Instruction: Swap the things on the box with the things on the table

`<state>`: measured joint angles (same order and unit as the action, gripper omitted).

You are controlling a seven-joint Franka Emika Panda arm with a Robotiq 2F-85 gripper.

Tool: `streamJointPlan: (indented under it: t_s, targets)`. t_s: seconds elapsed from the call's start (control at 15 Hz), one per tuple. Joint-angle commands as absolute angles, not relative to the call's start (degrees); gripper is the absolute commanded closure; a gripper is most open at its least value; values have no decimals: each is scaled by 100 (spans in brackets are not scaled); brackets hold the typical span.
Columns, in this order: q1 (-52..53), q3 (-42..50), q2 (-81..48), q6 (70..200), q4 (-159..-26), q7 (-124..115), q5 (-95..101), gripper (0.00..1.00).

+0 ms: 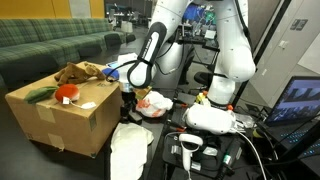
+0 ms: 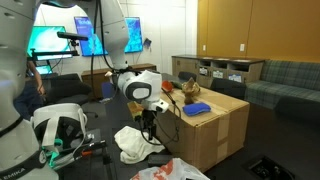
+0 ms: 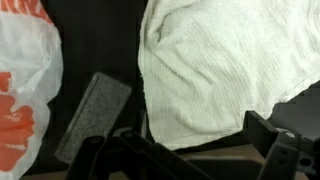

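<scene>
I had the gripper (image 3: 185,152) spread low over the white cloth (image 3: 212,70), upper right of the wrist view, apparently to lift it onto the box (image 1: 55,125).

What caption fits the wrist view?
Open end effector above a white cloth, beside a grey block and plastic bag.

The cardboard box (image 1: 60,122) carried a brown plush toy (image 1: 78,72) at 12 o'clock of its top, a red piece (image 1: 67,93) near the middle and a green piece (image 1: 40,95) at 9 o'clock. In the wrist view, a crumpled white towel (image 3: 220,70) filled 1 o'clock and an orange-printed plastic bag (image 3: 25,80) lay at 9 o'clock, with a dark grey block (image 3: 93,115) tilted between them at 7 o'clock.
</scene>
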<state>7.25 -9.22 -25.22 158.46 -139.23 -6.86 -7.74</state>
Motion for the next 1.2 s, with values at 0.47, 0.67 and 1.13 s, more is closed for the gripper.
streamJointPlan:
  t_s: [0.47, 0.67, 1.13]
  targets:
    - [2092, -752, -3848, 16593, -13521, -1547, -547, 0]
    - [2735, -325, -4522, 17475, -13273, -2131, -671, 0]
    - [3425, 132, -5310, 17931, -12851, -2472, -1080, 0]
